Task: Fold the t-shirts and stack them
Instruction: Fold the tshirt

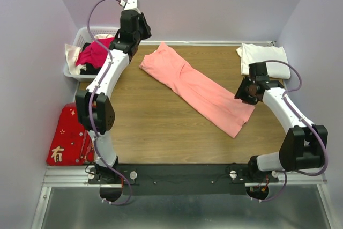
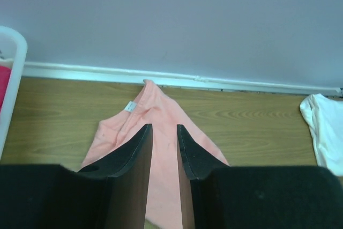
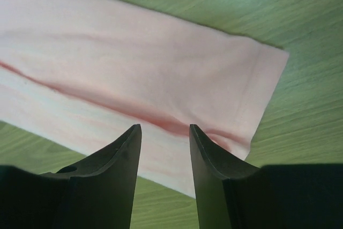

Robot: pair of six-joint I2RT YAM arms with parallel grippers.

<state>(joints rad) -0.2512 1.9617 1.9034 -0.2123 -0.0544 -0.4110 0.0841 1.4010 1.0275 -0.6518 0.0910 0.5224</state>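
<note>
Top external view: wooden table, brown grain. Pink t-shirt lies flat on it, folded into a long strip running diagonally from far left-centre to near right. White basket sits at the far left corner, with magenta and cream cloth inside. Red cloth with gold characters lies left of the table. White t-shirt is folded at the far right corner, apart from the pink one. Left gripper is over the pink strip's far end, fingers apart, nothing held. Right gripper is over its near end, fingers apart, empty.
</note>
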